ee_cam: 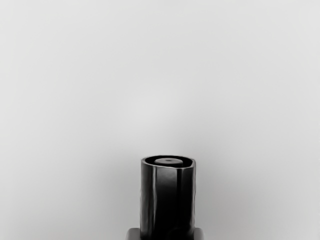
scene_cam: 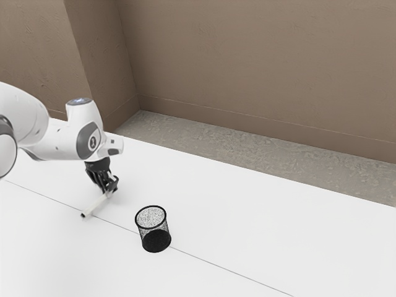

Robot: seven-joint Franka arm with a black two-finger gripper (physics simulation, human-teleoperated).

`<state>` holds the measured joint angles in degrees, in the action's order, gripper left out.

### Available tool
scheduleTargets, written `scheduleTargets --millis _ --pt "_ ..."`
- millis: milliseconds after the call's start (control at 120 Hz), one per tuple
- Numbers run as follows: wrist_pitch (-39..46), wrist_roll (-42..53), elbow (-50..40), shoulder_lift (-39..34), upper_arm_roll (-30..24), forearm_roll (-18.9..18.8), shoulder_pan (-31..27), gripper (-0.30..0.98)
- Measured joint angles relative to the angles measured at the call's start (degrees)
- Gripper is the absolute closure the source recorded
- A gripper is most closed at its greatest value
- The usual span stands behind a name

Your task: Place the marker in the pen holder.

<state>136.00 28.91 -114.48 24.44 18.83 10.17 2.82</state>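
Item, one black two-finger gripper (scene_cam: 111, 186): closed on the marker, a finger to either side of its black end, parted only by the barrel's width. Item, one slim white marker with black ends (scene_cam: 96, 205): held aslant below the hand, its far end slanting down toward the exterior view's left; whether that end touches the white table (scene_cam: 260, 216) cannot be told. Item, one round black wire-mesh pen holder (scene_cam: 154, 241): upright on the table, open at the top, near the marker but apart from it. Step in hand, as judged: raise and carry. Recommended handling: keep the grip firm and even; lift straight up until the lower end would clear the rim; turn the wrist to bring the barrel near upright; centre the low end over the mouth before lowering, and release only with that end well inside. Hazards: a slanted barrel may catch the rim and tip the holder, or swivel between the fingers. Appearance of the marker: pale, straight, plain barrel; small dark far end; near end, in the wrist view, glossy black, faceted down the side, with a hollow lip around a grey inner disc.
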Motion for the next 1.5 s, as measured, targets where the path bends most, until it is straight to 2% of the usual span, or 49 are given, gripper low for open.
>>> scheduleTargets --millis 133,325,458,675,792,917,1125,1500 --pt "0.0 -0.4 0.3 -3.3 -1.2 -0.4 0.1 0.76" --pt "0.2 -1.3 1.4 -10.0 -13.0 1.1 0.4 0.79" --pt "1.3 -1.7 1.2 -13.5 -16.6 4.2 0.4 0.79" --pt "5.1 -2.0 -5.2 -14.6 -17.4 11.3 0.3 0.79" --pt "6.9 -2.0 -5.9 -14.7 -17.4 13.2 0.2 0.79" --pt "8.0 -2.1 -7.8 -20.3 -18.3 13.8 0.4 0.79" --pt "8.9 -2.0 -20.8 -31.7 -18.9 14.2 0.7 0.78" --pt "11.2 -1.6 -25.4 -32.2 -20.6 14.5 0.4 0.77"
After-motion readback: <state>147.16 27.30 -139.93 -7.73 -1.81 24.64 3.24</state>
